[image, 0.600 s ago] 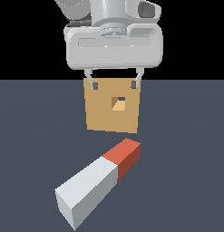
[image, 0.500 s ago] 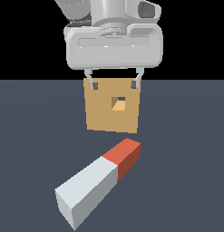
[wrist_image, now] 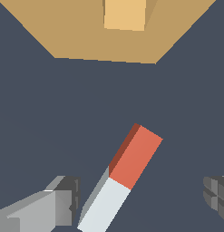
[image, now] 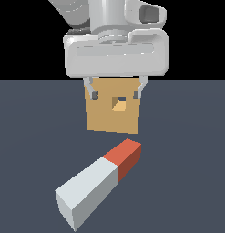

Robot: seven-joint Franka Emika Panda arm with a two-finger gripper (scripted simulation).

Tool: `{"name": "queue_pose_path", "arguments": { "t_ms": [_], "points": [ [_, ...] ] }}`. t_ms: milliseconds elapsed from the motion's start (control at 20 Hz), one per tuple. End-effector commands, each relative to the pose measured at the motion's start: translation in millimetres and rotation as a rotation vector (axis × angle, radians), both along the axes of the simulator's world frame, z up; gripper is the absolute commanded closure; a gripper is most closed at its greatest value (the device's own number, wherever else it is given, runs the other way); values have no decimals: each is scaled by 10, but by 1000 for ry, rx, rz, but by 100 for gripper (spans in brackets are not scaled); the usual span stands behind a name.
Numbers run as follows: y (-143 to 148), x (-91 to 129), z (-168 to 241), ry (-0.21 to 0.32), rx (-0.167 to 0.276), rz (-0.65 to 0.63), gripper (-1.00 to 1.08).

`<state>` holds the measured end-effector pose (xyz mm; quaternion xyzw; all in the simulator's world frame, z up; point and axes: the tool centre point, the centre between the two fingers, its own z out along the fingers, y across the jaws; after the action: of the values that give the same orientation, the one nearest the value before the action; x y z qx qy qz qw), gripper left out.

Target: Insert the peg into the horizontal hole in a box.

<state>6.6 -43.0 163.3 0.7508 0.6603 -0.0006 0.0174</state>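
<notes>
The peg lies flat on the dark floor, its red end toward the box and its pale grey-white part nearer the camera. The tan box stands behind it, the small square hole in the middle of its face. My gripper hangs open well above the peg, its fingers showing in front of the box's face. In the wrist view the peg runs slantwise between the fingers, closer to one of them, with nothing gripped. The box and hole lie beyond the red end.
Dark grey floor stretches around the peg and box. No other objects show in either view.
The gripper has come down a little, its fingers now lower against the box's face. The peg and the box have not moved.
</notes>
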Motion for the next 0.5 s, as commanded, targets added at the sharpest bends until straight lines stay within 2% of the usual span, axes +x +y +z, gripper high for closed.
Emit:
{"name": "queue_pose_path", "arguments": {
  "t_ms": [0, 450],
  "points": [
    [-146, -18, -112, 2, 3, -68, -92],
    [-793, -242, -652, 10, 21, -397, -92]
  ]
}}
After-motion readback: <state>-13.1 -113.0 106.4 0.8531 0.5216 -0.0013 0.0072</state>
